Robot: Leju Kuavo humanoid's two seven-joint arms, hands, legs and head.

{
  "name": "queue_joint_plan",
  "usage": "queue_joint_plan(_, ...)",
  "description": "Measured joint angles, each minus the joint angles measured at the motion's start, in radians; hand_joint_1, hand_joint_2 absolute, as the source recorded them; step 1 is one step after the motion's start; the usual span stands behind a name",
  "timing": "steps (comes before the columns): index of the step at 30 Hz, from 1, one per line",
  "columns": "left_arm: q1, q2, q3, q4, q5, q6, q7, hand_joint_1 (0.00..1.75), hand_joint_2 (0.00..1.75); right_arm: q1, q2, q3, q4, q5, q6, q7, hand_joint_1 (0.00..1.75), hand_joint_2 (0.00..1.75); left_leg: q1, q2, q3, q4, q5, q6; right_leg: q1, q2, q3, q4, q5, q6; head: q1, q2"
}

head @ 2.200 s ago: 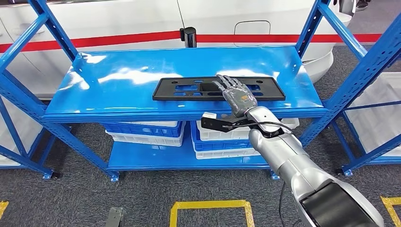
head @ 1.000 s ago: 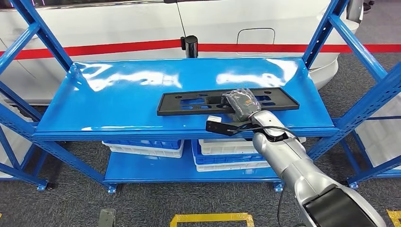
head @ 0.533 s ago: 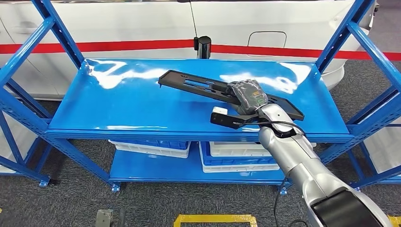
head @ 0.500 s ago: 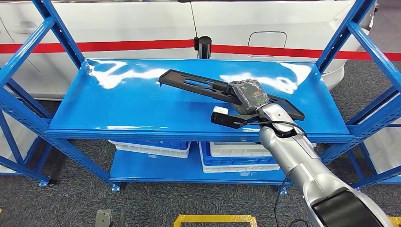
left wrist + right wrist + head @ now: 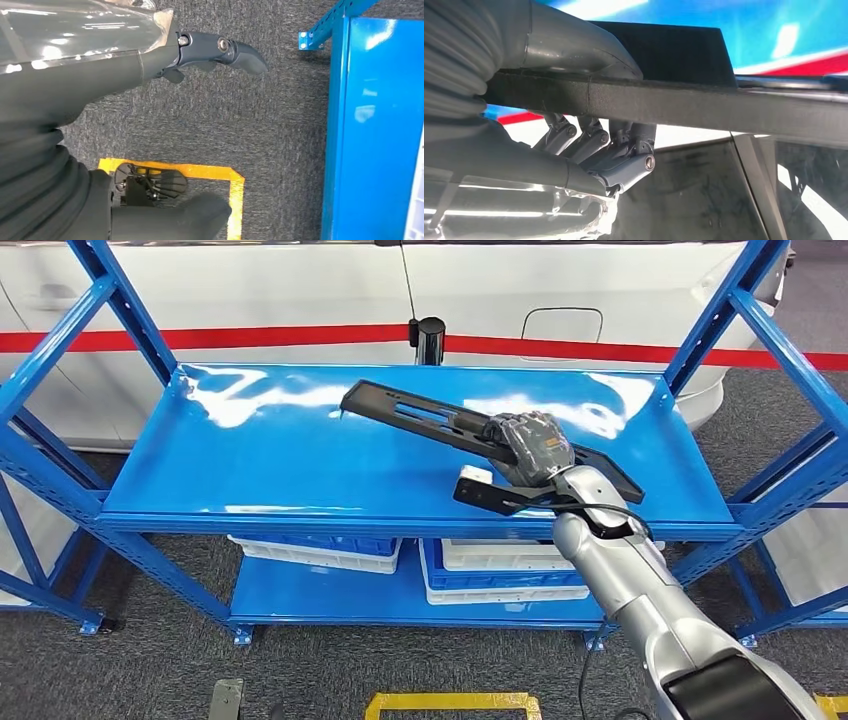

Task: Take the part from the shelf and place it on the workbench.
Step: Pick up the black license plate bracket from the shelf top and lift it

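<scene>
The part (image 5: 410,412) is a long flat black plate with cut-outs. My right hand (image 5: 530,445) grips it near its middle over the blue shelf top (image 5: 280,470). The plate is tilted, its far-left end raised off the shelf and its right end low near the surface. In the right wrist view the plate's edge (image 5: 704,107) runs across between the thumb and the curled fingers (image 5: 624,145) of my right hand. My left hand (image 5: 75,75) hangs over the carpet with its fingers apart, holding nothing.
Blue uprights (image 5: 115,310) frame the shelf on both sides. White and blue crates (image 5: 500,575) sit on the lower level. A white car, a red barrier belt and a black post (image 5: 431,338) stand behind. Yellow floor marking (image 5: 450,702) lies in front.
The plate lay flat under my open right hand; the hand closed on it and lifted it, left end up. Since half a second ago it moved slightly right. The camera also shifted.
</scene>
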State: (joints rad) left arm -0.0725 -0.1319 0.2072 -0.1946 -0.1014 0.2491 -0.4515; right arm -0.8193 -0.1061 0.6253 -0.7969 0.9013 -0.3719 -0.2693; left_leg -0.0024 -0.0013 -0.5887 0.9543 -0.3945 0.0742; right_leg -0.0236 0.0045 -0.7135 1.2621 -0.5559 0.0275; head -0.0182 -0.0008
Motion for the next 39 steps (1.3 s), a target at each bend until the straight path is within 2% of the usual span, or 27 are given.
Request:
queue_joint_plan(1,0.0,0.0,-0.002,0.0,-0.004,0.0,0.004,0.0,1.75,0.009,-0.002,0.0,0.0,0.002,-0.001,0.002,1.75,1.75,0.001,0.0,-0.001,0.001,0.001,-0.002,-0.002,0.0,-0.001,0.015,-0.001,0.007,0.0,0.0)
queue_joint_plan(2,0.0,-0.001,-0.004,0.0,-0.007,0.001,0.008,0.0,1.75,0.015,-0.004,-0.001,-0.001,0.004,-0.001,0.004,1.75,1.75,0.003,-0.001,-0.003,0.003,0.003,-0.005,-0.004,-0.001,0.02,-0.016,0.014,0.017,0.0,0.0)
queue_joint_plan(4,-0.001,-0.001,-0.008,0.0,-0.012,0.002,0.013,0.0,1.75,0.019,-0.006,-0.003,-0.005,0.006,-0.002,0.011,1.75,1.75,0.007,-0.001,-0.012,0.015,0.001,-0.016,-0.012,-0.004,0.107,-0.16,0.06,0.037,0.001,0.0)
queue_joint_plan(5,-0.002,-0.001,-0.011,0.0,-0.014,0.002,0.014,0.0,1.75,0.02,-0.006,-0.005,-0.008,0.007,-0.003,0.013,1.75,1.75,0.007,-0.002,-0.018,0.024,0.0,-0.023,-0.011,-0.002,0.141,-0.217,0.079,0.038,0.0,0.0)
queue_joint_plan(7,-0.003,-0.001,-0.015,0.0,-0.015,0.001,0.016,0.0,1.75,0.021,-0.007,-0.007,-0.014,0.008,-0.004,0.016,1.75,1.75,0.005,-0.005,-0.032,0.043,-0.001,-0.038,-0.008,0.004,0.162,-0.257,0.088,0.027,-0.001,0.0)
queue_joint_plan(9,-0.004,0.0,-0.016,0.0,-0.016,0.001,0.018,0.0,1.75,0.023,-0.009,-0.007,-0.017,0.01,-0.005,0.017,1.75,1.75,0.008,-0.009,-0.044,0.054,0.001,-0.049,-0.01,0.007,0.147,-0.25,0.092,0.009,-0.002,0.0)
queue_joint_plan(10,-0.004,0.001,-0.017,0.001,-0.017,0.001,0.02,0.0,1.75,0.023,-0.009,-0.007,-0.019,0.011,-0.005,0.017,1.75,1.75,0.011,-0.009,-0.052,0.064,-0.01,-0.055,-0.012,0.007,0.141,-0.247,0.097,0.0,-0.004,0.0)
queue_joint_plan(12,-0.004,0.003,-0.017,0.001,-0.021,-0.001,0.025,0.0,1.75,0.023,-0.01,-0.008,-0.025,0.011,-0.004,0.017,1.75,1.75,0.016,-0.005,-0.078,0.132,-0.073,-0.067,-0.014,0.005,0.129,-0.248,0.109,-0.018,-0.007,0.0)
queue_joint_plan(14,-0.004,0.003,-0.019,0.001,-0.026,-0.005,0.029,0.0,1.75,0.026,-0.012,-0.008,-0.03,0.012,-0.001,0.017,1.75,1.75,0.017,-0.003,-0.116,0.259,-0.159,-0.076,-0.009,0.002,0.115,-0.248,0.12,-0.03,-0.01,0.0)
queue_joint_plan(15,-0.004,0.003,-0.021,0.001,-0.029,-0.007,0.031,0.0,1.75,0.028,-0.013,-0.008,-0.031,0.013,0.001,0.018,1.75,1.75,0.018,-0.002,-0.126,0.309,-0.184,-0.078,-0.006,0.0,0.107,-0.247,0.126,-0.032,-0.01,0.0)
queue_joint_plan(16,-0.004,0.003,-0.022,0.001,-0.033,-0.007,0.032,0.0,1.75,0.03,-0.015,-0.008,-0.031,0.015,0.002,0.019,1.75,1.75,0.019,-0.002,-0.121,0.33,-0.19,-0.078,-0.004,0.0,0.099,-0.247,0.133,-0.033,-0.01,0.0)
queue_joint_plan(17,-0.004,0.004,-0.024,0.001,-0.037,-0.008,0.035,0.0,1.75,0.031,-0.018,-0.008,-0.032,0.016,0.003,0.02,1.75,1.75,0.02,-0.002,-0.097,0.312,-0.177,-0.076,-0.002,-0.001,0.092,-0.247,0.139,-0.032,-0.01,0.0)
queue_joint_plan(18,-0.005,0.004,-0.026,0.001,-0.041,-0.008,0.037,0.0,1.75,0.033,-0.022,-0.009,-0.033,0.017,0.002,0.022,1.75,1.75,0.02,-0.002,-0.056,0.262,-0.155,-0.071,-0.001,-0.001,0.086,-0.247,0.145,-0.03,-0.01,0.0)
queue_joint_plan(20,-0.009,0.006,-0.033,0.001,-0.049,-0.01,0.042,0.0,1.75,0.036,-0.031,-0.015,-0.04,0.019,0.0,0.027,1.75,1.75,0.017,-0.003,0.04,0.127,-0.127,-0.061,0.002,-0.001,0.076,-0.248,0.159,-0.022,-0.01,0.0)
queue_joint_plan(22,-0.013,0.008,-0.039,0.001,-0.055,-0.012,0.047,0.0,1.75,0.041,-0.04,-0.024,-0.049,0.018,-0.004,0.03,1.75,1.75,0.008,-0.005,0.082,0.056,-0.122,-0.052,0.001,-0.003,0.072,-0.25,0.172,-0.009,-0.01,0.0)
queue_joint_plan(25,-0.014,0.009,-0.044,0.001,-0.06,-0.018,0.05,0.0,1.75,0.062,-0.055,-0.037,-0.084,0.009,-0.006,0.021,1.75,1.75,0.002,-0.003,0.071,0.043,-0.097,-0.033,0.001,-0.004,0.062,-0.253,0.184,0.009,-0.011,0.0)
queue_joint_plan(26,-0.015,0.01,-0.045,0.001,-0.061,-0.018,0.05,0.0,1.75,0.07,-0.063,-0.043,-0.104,0.004,-0.005,0.017,1.75,1.75,0.003,0.0,0.064,0.037,-0.084,-0.022,0.002,-0.004,0.051,-0.238,0.166,0.008,-0.01,0.0)
queue_joint_plan(27,-0.015,0.01,-0.045,0.001,-0.063,-0.019,0.05,0.0,1.75,0.077,-0.07,-0.049,-0.124,0.0,-0.003,0.015,1.75,1.75,0.004,0.002,0.054,0.031,-0.069,-0.014,0.003,-0.004,0.035,-0.202,0.132,0.003,-0.009,0.0)
queue_joint_plan(29,-0.016,0.011,-0.046,0.001,-0.064,-0.02,0.05,0.0,1.75,0.086,-0.082,-0.058,-0.158,-0.005,-0.001,0.014,1.75,1.75,0.001,0.004,0.025,0.03,-0.046,-0.004,0.003,-0.004,-0.007,-0.074,0.045,-0.007,-0.008,0.0)
queue_joint_plan(30,-0.016,0.011,-0.047,0.001,-0.065,-0.021,0.05,0.0,1.75,0.092,-0.086,-0.061,-0.17,-0.006,0.0,0.014,1.75,1.75,0.0,0.004,0.011,0.031,-0.035,-0.004,0.003,-0.004,-0.02,-0.011,0.016,-0.006,-0.008,0.0)
queue_joint_plan(31,-0.016,0.01,-0.047,0.001,-0.065,-0.022,0.05,0.0,1.75,0.097,-0.09,-0.062,-0.179,-0.006,0.0,0.014,1.75,1.75,-0.002,0.004,-0.004,0.031,-0.025,-0.004,0.003,-0.004,-0.021,0.029,0.006,0.001,-0.008,0.0)
queue_joint_plan(32,-0.016,0.01,-0.047,0.001,-0.065,-0.022,0.05,0.0,1.75,0.102,-0.093,-0.064,-0.187,-0.006,0.001,0.014,1.75,1.75,-0.003,0.004,-0.019,0.033,-0.015,-0.005,0.004,-0.004,-0.004,0.031,0.014,0.01,-0.007,0.0)
queue_joint_plan(33,-0.016,0.01,-0.047,0.001,-0.065,-0.022,0.051,0.0,1.75,0.105,-0.095,-0.066,-0.195,-0.006,0.001,0.014,1.75,1.75,-0.004,0.004,-0.032,0.035,-0.005,-0.007,0.004,-0.004,0.034,-0.005,0.033,0.019,-0.007,0.0)
queue_joint_plan(34,-0.016,0.01,-0.047,0.001,-0.065,-0.022,0.051,0.0,1.75,0.106,-0.097,-0.068,-0.204,-0.006,0.002,0.014,1.75,1.75,-0.004,0.004,-0.045,0.039,0.003,-0.01,0.004,-0.004,0.085,-0.071,0.049,0.024,-0.007,0.0)
queue_joint_plan(36,-0.016,0.01,-0.047,0.001,-0.066,-0.022,0.051,0.0,1.75,0.108,-0.1,-0.073,-0.227,-0.007,0.006,0.014,1.75,1.75,-0.008,0.004,-0.066,0.05,0.016,-0.019,0.009,-0.003,0.18,-0.207,0.051,0.018,-0.009,0.0)
queue_joint_plan(37,-0.016,0.01,-0.047,0.001,-0.067,-0.022,0.051,0.0,1.75,0.11,-0.102,-0.076,-0.241,-0.007,0.011,0.013,1.75,1.75,-0.009,0.004,-0.073,0.054,0.023,-0.024,0.012,-0.003,0.202,-0.245,0.044,0.012,-0.009,0.0)
queue_joint_plan(39,-0.016,0.01,-0.047,0.001,-0.071,-0.023,0.051,0.0,1.75,0.119,-0.11,-0.079,-0.274,-0.008,0.027,0.012,1.75,1.75,-0.011,0.003,-0.082,0.057,0.038,-0.032,0.014,-0.003,0.198,-0.26,0.045,-0.002,-0.01,0.0)
